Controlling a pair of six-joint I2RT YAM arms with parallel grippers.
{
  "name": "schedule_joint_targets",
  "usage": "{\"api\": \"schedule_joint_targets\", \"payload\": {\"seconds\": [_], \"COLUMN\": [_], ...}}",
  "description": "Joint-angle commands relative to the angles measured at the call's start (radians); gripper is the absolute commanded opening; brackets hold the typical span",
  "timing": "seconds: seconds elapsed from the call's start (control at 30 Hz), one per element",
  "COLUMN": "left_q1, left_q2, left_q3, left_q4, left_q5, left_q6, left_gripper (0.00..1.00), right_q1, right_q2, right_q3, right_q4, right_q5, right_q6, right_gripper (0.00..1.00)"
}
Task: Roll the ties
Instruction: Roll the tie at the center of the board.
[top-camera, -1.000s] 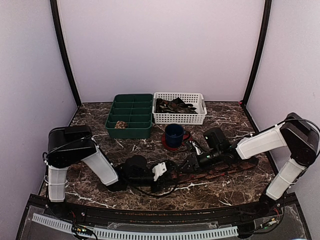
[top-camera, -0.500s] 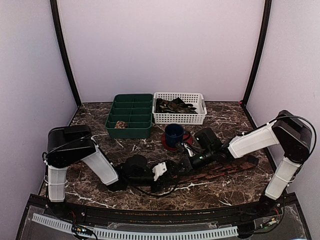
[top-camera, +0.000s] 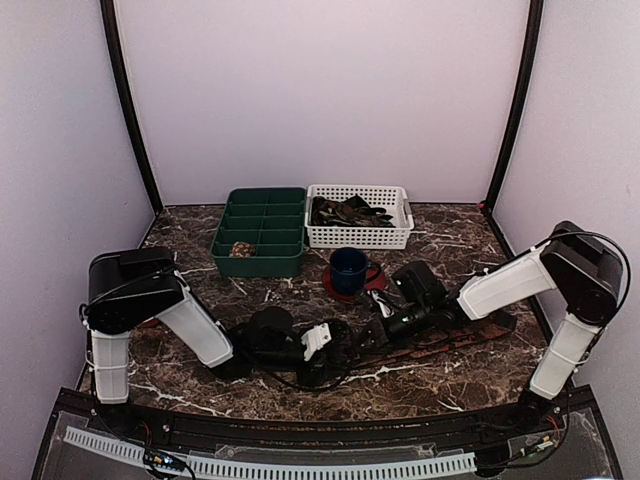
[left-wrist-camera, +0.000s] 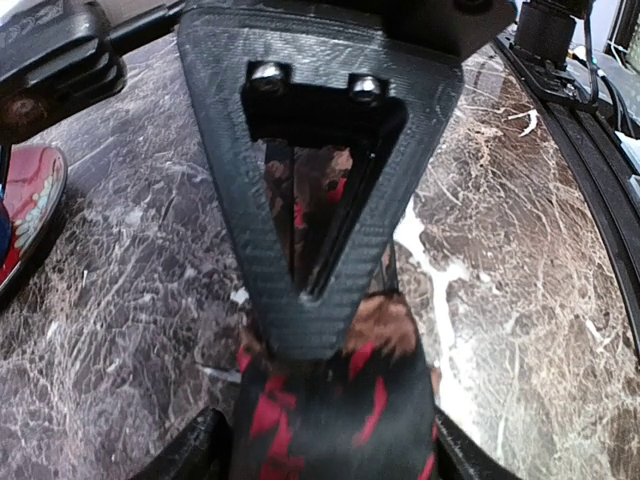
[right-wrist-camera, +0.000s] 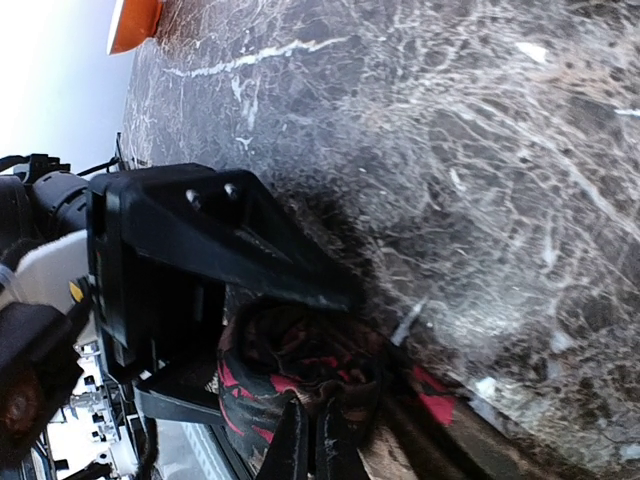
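Compared with one second ago, my right tool (top-camera: 380, 328) has come to the left along the long narrow dark fabric tie with red marks (top-camera: 470, 336), and my right elbow is folded more inward. My left tool (top-camera: 336, 346) is almost at the same place.

The tie lies flat on the dark brown marble surface (top-camera: 200, 285). Its long axis goes left to right, a little away from me at the right side. Both tools meet at its left end, where the roll begins, and the rest of the fabric stretches to the right, under my right arm. I judge that the roll must travel in this direction.

From above, the two tools are only one black mass. The left wrist view shows my left fingers (left-wrist-camera: 195, 455) standing apart with the tie between them. The right wrist view shows my right fingers (right-wrist-camera: 297, 440) pressed together against a small coil of the fabric. Whether cloth is pinched between them, I cannot tell.
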Motion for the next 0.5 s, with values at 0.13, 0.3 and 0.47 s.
{"api": "schedule_joint_targets", "payload": {"seconds": [0.13,0.3,0.47], "left_q1": [-0.004,-0.012,-0.019], "left_q2": [-0.032,0.053,0.151], "left_q3": [-0.068,-0.065,0.0], "left_q4": [0.098,0.259,0.329], "left_q5": [0.074,0.067,0.054], "left_q6": [-0.089,-0.177,-0.239], "left_gripper": [0.81,0.82,0.8], "right_q1": [-0.033,-0.036,-0.036], "right_q2": [0.032,0.034,0.032], "right_q3": [-0.09,-0.111,-0.128], "right_q4": [-0.027,-0.023,-0.026], "right_q5": [0.072,0.087,0.106], "right_q6": [-0.029,-0.038,-0.046], "right_gripper": [0.0,0.0,0.0]}}
